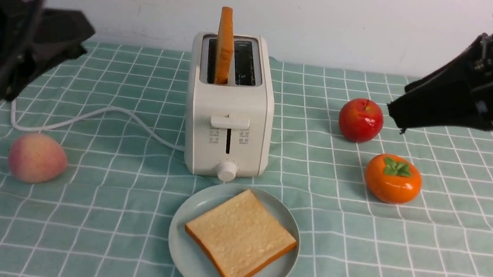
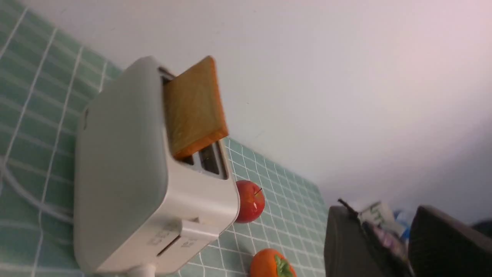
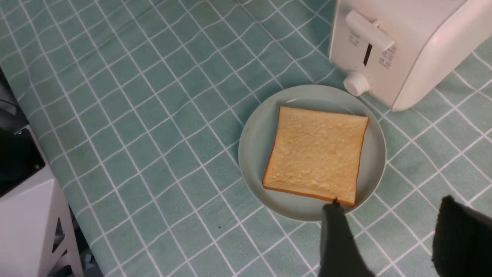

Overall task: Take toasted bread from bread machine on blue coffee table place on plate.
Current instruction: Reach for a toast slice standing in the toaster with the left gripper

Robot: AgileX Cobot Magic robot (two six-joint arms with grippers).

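The cream-white bread machine stands mid-table on the blue coffee table. One toasted bread slice stands upright in its left slot, also seen in the left wrist view. The other slot looks empty. A second toasted bread slice lies flat on the pale plate in front of the toaster. My left gripper hangs at the far left, its fingers apart and empty. My right gripper is raised on the right, open and empty, away from the plate and its slice.
A red apple and an orange persimmon sit right of the toaster, under the right gripper. A peach lies at the left. The toaster's white cord runs leftward. A white stand is beside the table's edge.
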